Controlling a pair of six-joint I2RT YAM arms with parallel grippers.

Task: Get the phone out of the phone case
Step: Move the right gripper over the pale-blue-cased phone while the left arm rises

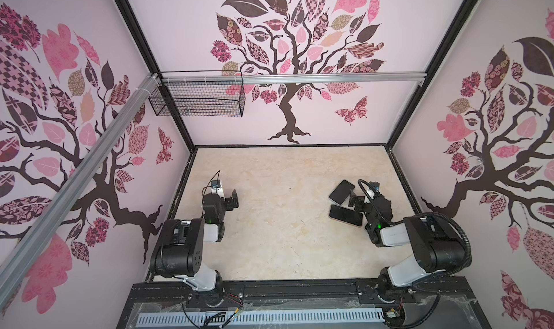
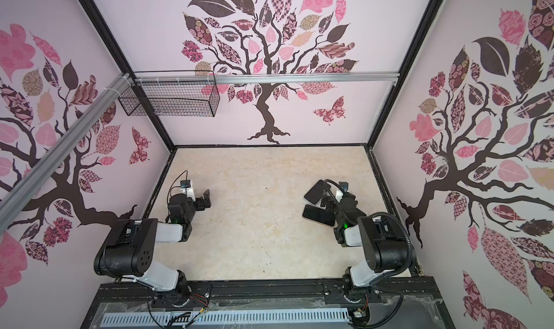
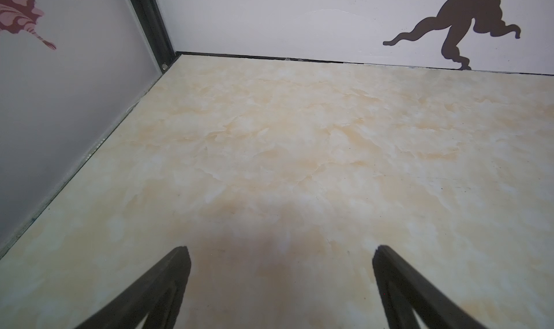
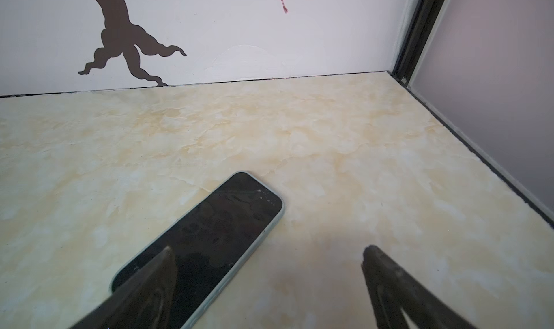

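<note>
Left gripper (image 1: pixel 232 199): near left edge of tabletop (image 1: pixel 284 228), fingers spread wide, nothing between them, bare surface ahead in wrist view.

Phone (image 4: pixel 209 234): toward right edge, lying flat, dark screen up, pale rim around it.

Second dark slab (image 1: pixel 345 215): just beside phone, nearer front edge; phone or empty case, cannot tell.

Right gripper (image 1: pixel 353 201): spread fully, gripping nothing; one finger (image 4: pixel 144 288) over phone's near end, contact unclear.
</note>
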